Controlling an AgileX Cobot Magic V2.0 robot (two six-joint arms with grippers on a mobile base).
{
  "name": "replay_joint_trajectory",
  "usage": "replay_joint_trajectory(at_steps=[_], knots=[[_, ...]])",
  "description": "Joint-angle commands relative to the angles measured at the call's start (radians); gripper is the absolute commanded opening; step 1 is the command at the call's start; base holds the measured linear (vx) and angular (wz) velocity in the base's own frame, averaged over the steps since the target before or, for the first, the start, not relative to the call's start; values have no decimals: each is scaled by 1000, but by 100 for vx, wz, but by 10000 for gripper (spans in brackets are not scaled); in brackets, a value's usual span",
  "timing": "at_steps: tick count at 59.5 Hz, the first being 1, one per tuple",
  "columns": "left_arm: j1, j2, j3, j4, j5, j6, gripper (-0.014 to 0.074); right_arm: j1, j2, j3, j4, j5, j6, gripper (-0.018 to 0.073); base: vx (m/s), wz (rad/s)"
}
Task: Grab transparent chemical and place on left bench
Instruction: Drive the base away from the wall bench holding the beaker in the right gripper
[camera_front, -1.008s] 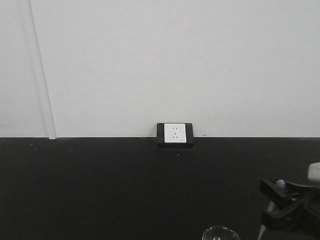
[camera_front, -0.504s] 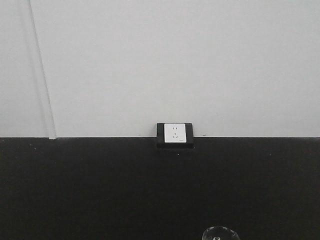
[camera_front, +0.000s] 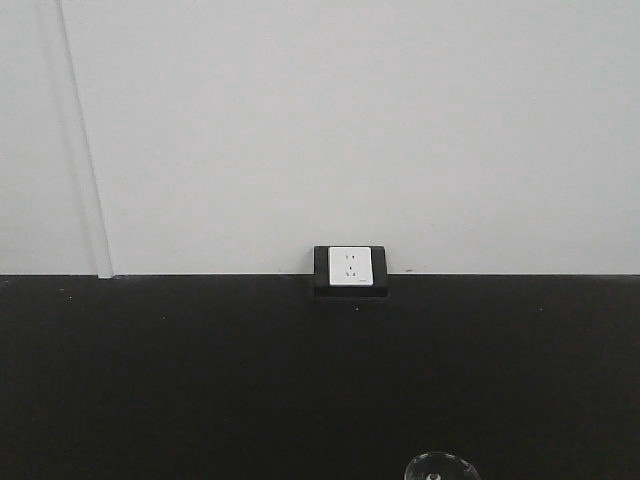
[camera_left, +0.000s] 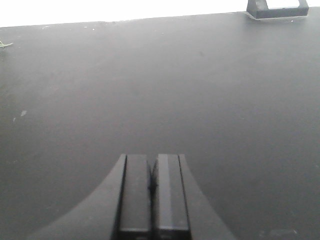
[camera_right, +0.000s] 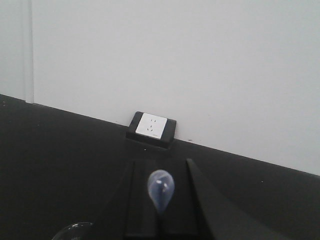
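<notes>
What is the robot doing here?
The right gripper is shut on the transparent chemical, a slim bluish-clear pipette. Its round bulb pokes out between the fingers, facing the wall socket behind the black counter. The left gripper is shut with nothing in it. The left bench is not in view, so the pipette is not placed yet.

A black-framed white socket (camera_front: 350, 268) sits where black counter (camera_front: 200, 380) meets white wall (camera_front: 350, 120), with a glass rim (camera_front: 441, 467) nearer.
</notes>
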Motion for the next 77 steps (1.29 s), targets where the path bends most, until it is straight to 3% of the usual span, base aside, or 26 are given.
replay_joint_trajectory(at_steps=[1, 37, 77], knots=[[-2, -19, 16, -1, -78, -8, -3, -5, 3, -31, 2, 1, 1, -3, 0, 0], [-2, -19, 16, -1, -78, -8, -3, -5, 3, -31, 2, 0, 1, -3, -4, 6], [-2, -19, 16, -1, -78, -8, -3, -5, 3, -31, 2, -3, 1, -3, -18, 34]])
